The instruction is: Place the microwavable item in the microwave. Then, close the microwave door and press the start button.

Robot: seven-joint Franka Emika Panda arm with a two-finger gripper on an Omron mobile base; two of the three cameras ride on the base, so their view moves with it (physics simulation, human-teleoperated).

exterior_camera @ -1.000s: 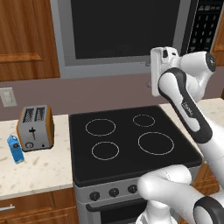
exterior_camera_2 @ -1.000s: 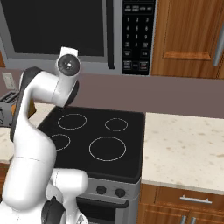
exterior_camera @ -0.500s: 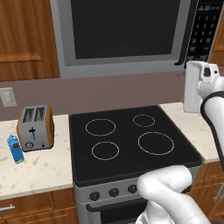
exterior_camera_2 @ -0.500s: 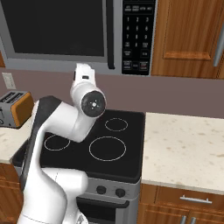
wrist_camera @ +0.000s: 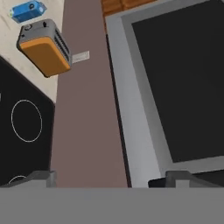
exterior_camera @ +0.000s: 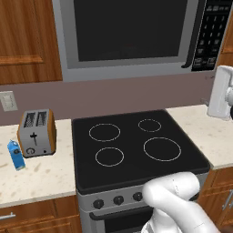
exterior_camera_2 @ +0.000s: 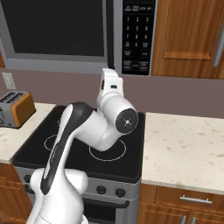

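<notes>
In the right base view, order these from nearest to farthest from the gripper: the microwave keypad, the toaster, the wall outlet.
From the gripper:
1. Microwave keypad, just above and to its right.
2. Wall outlet, far left on the backsplash.
3. Toaster, far left on the counter.
The last two are nearly tied.

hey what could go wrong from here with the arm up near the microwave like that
Two likely risks. The microwave door is shut, so nothing can go inside until it is opened. The open, empty gripper points at the wall and the door frame, so a careless swing could bump the microwave or the handle. No mug shows anywhere, only the toaster and blue carton.
</notes>
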